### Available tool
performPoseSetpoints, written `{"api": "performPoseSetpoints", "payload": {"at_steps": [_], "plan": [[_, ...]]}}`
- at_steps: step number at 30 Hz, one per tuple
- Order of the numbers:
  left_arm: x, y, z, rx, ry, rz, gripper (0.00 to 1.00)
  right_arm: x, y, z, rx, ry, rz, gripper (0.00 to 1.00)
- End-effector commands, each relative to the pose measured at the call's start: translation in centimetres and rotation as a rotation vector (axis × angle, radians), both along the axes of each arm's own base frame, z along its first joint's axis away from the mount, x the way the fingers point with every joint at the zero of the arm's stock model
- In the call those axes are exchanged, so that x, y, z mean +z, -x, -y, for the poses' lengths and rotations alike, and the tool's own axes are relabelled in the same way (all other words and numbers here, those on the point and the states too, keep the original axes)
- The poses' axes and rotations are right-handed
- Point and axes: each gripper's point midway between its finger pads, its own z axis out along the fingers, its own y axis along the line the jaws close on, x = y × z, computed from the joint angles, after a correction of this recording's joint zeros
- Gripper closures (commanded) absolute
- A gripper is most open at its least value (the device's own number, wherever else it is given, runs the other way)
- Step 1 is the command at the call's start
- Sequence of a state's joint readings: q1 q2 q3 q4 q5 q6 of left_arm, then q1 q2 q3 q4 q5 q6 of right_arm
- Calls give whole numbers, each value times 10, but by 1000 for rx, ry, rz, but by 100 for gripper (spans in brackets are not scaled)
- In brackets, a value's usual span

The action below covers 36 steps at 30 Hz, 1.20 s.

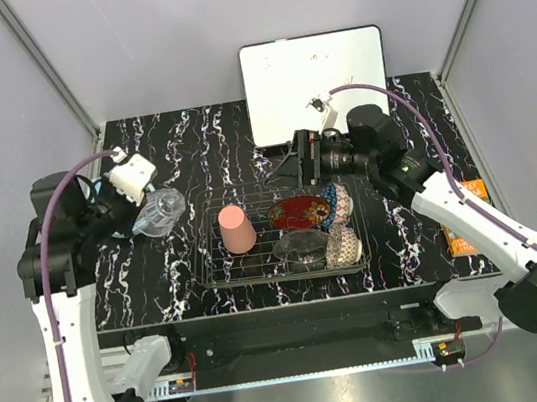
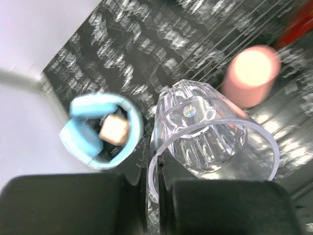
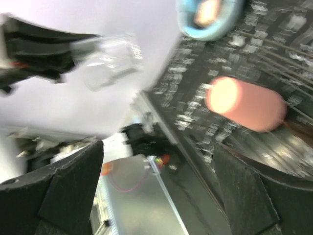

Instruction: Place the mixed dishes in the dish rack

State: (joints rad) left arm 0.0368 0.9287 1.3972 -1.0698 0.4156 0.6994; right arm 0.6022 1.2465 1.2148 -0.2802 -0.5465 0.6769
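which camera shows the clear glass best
Left wrist: the clear glass is close and sharp, rim pinched by the left hand. Top view shows it small, left of the dish rack; right wrist shows only a blur.

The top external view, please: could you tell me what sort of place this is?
Most likely a lab robot test cell, not a kitchen: plain grey walls and an aluminium post enclose a black marbled table, the left arm and right arm stand at its near edge, and a wire dish rack sits on it.
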Motion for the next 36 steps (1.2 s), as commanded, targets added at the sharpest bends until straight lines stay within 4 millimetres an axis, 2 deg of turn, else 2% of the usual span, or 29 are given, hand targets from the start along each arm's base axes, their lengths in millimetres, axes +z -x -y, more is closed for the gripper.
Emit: {"api": "performPoseSetpoints", "payload": {"at_steps": [1,2,3,4,7,9,11,12,13,15,16,17,19,21,24,25,26,27,32,36], "plan": [[26,18,49,-164,263,-31,100,79,37,-15,205,-314,176,0],[40,17,57,-181,323,12,100,86,40,-14,214,-362,189,0],[33,15,62,-187,376,-4,100,92,44,-14,225,-412,154,0],[42,18,70,-218,433,22,100,98,44,-14,236,-457,184,0],[59,12,89,-282,600,-19,100,100,43,-19,262,-522,148,0],[71,11,97,-283,715,-88,100,97,40,-22,268,-551,100,0],[92,9,105,-318,829,-124,100,91,36,-24,263,-561,90,0],[94,10,108,-339,868,-150,100,85,33,-26,256,-562,60,0],[111,8,111,-355,934,-148,100,83,33,-26,259,-579,63,0],[108,5,114,-364,1001,-204,100,80,29,-27,255,-613,18,0],[116,2,116,-377,1047,-214,100,81,31,-26,261,-635,27,0],[108,-3,116,-369,1073,-247,100,81,29,-26,253,-647,21,0],[108,-7,120,-389,1121,-284,100,83,27,-26,252,-668,16,0],[100,-8,125,-405,1154,-327,100,82,23,-28,236,-673,1,0],[99,-6,134,-430,1174,-364,100,95,17,-27,215,-712,32,0],[90,-11,136,-406,1169,-399,100,98,17,-27,219,-723,39,0],[89,-13,136,-398,1166,-403,100,98,15,-29,226,-727,29,0],[85,-12,144,-416,1163,-433,100,105,15,-29,235,-736,40,0],[85,-7,158,-453,1179,-476,100,100,6,-39,229,-732,9,0],[88,-1,165,-476,1181,-500,100,104,2,-43,234,-717,11,0]]}}
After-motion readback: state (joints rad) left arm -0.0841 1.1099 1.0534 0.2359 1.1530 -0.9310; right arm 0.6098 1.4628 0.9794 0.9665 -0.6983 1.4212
